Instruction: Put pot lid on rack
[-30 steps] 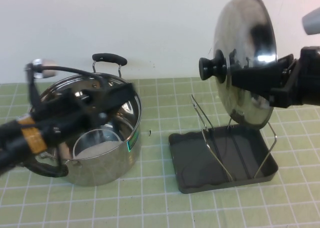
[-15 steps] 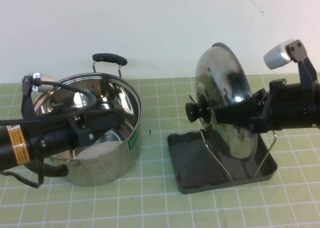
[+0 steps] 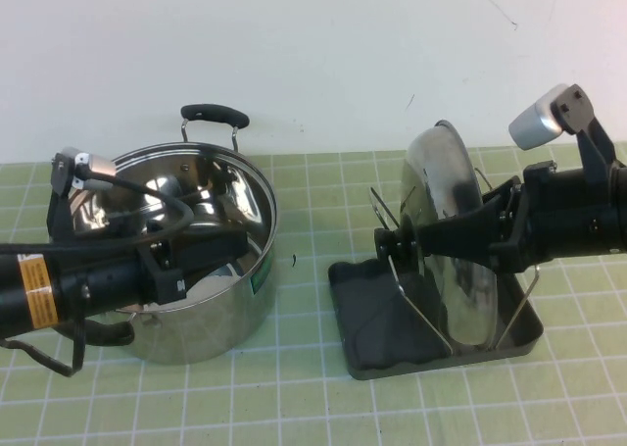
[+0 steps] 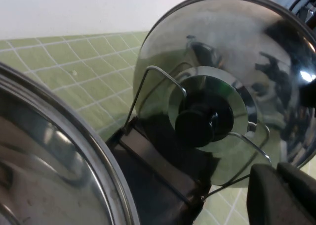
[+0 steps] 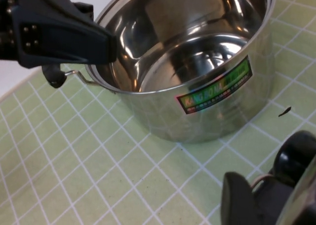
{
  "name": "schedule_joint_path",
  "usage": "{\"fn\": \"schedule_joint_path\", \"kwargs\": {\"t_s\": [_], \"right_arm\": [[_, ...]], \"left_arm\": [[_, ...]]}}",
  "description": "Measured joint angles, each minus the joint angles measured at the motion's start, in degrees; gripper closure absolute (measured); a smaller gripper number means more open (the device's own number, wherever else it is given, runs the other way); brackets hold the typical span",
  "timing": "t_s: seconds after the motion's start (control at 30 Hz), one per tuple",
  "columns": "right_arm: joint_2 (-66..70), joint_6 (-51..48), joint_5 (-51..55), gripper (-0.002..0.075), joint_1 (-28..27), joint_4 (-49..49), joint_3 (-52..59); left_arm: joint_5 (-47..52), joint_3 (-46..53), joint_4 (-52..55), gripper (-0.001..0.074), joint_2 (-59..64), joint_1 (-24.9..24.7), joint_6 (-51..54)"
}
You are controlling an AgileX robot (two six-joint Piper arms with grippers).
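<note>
The pot lid point(image 3: 453, 232) was held on edge by the right gripper point(image 3: 427, 238), clamped at its knob, so it'd slot between the rack point(image 3: 438, 309) wires, while the left gripper point(image 3: 211, 253), shut and empty, was parked over the pot point(image 3: 186, 260).

High view: raised, angled down at table. Left wrist: close, faces pot lid point(image 4: 224, 81) on rack point(image 4: 163, 185). Right wrist: close, faces pot point(image 5: 197, 62); all share pot.
</note>
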Motion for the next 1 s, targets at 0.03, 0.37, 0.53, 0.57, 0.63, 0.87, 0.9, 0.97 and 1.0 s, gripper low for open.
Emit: {"fn": "schedule_joint_path", "kwargs": {"t_s": [0.03,0.37,0.53,0.57,0.63,0.87,0.9,0.97,1.0], "right_arm": [[0.0,-0.14,0.0,0.0429,0.0,0.0,0.0],[-7.35,0.88,-0.12,0.0493,-4.91,-4.11,0.0],[-16.81,2.27,-0.51,0.0582,-9.2,-10.03,0.0],[-18.96,2.4,-1.05,0.0597,-9.74,-10.54,0.22],[-23.08,2.4,-2.63,0.0616,-10.33,-10.96,1.33],[-42.03,-4.21,-7.79,0.0648,-10.33,-8.54,11.01],[-45.4,-6.18,-8.78,0.065,-10.33,-7.19,13.04],[-51.53,-10.27,-9.95,0.0651,-10.36,-4.53,16.98],[-55.02,-12.32,-10.07,0.0652,-10.46,-3.29,18.77]], "left_arm": [[0.0,0.0,0.28,0.0734,0.0,0.1,0.0],[4.53,0.0,0.57,0.0733,-8.47,8.69,1.32],[22.35,0.0,4.38,0.0734,-21.32,13.06,0.27],[26.08,0.0,6.01,0.0734,-23.97,13.19,-0.82],[30.78,0.0,10.18,0.0734,-28.68,13.42,-3.57],[33.56,1.46,20.46,0.0734,-38.22,13.54,-14.87],[33.56,2.34,20.72,0.0734,-39.27,13.54,-15.18],[34.07,4.27,21.23,0.0734,-41.24,13.07,-15.85],[34.48,5.77,21.23,0.0734,-42.18,12.41,-16.16]]}}
